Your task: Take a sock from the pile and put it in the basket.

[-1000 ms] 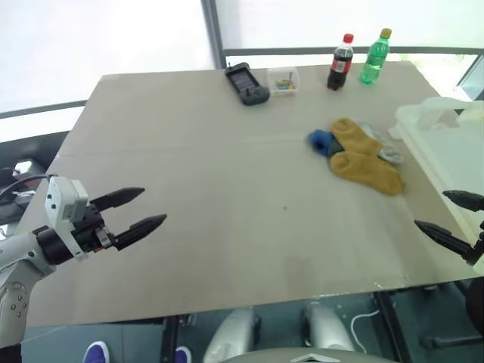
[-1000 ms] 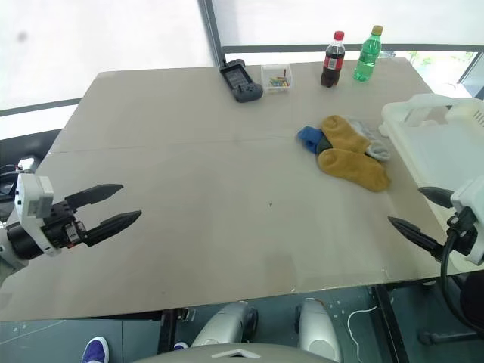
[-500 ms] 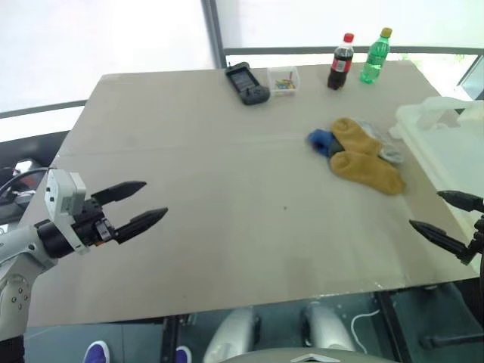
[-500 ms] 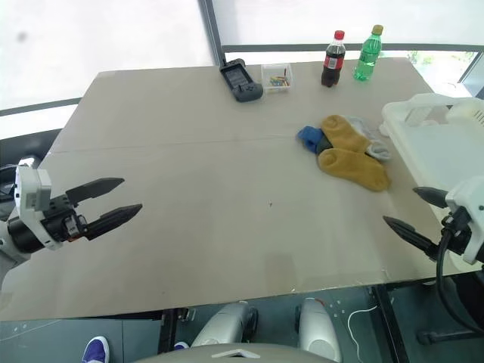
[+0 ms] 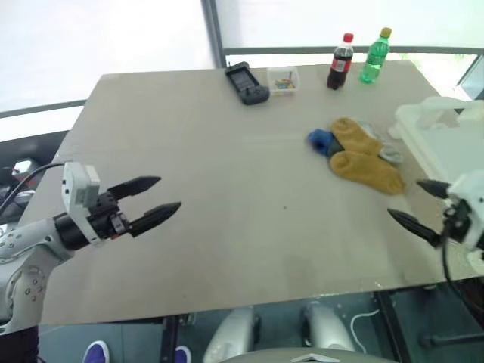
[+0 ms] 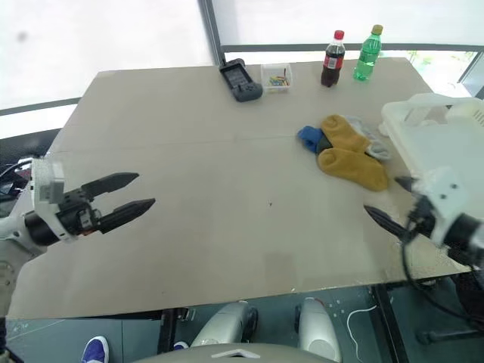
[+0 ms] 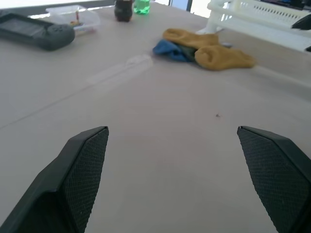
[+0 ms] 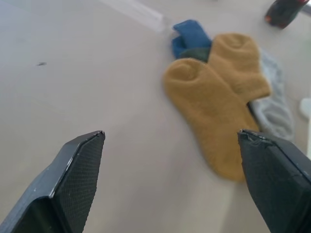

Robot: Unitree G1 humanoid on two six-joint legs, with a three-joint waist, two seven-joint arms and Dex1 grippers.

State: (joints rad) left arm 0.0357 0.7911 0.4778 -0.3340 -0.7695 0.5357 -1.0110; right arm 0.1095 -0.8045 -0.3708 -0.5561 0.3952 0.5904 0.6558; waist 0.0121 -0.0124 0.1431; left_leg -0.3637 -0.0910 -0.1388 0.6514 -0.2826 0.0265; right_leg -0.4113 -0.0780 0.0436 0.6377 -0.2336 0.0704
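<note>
Your right pincer (image 5: 418,203) has come in from the counter's right edge toward the pile (image 5: 357,155) over the last second; its fingers stand wide apart with nothing between them, and it now hangs near the closest yellow sock (image 8: 214,115), not yet touching it; from the right wrist the sock lies right of the middle, ahead of the right finger, so the line of approach still needs to shift that way. Your left pincer (image 5: 155,201) has also drifted a little toward the middle of the counter (image 5: 227,151), fingers apart and empty, well apart from the socks; it seems to have no part in this grasp.

The pile sits untouched on the right half of the counter, just beside the basket (image 5: 446,144), which stands at the right edge; the blue sock (image 5: 321,140) lies on the pile's left side and a light grey one (image 5: 389,155) on its basket side.

You are in the reach, with no sock lifted yet; next you would likely need to lower the right pincer over the yellow sock and close; take care not to drag a second sock along.
</note>
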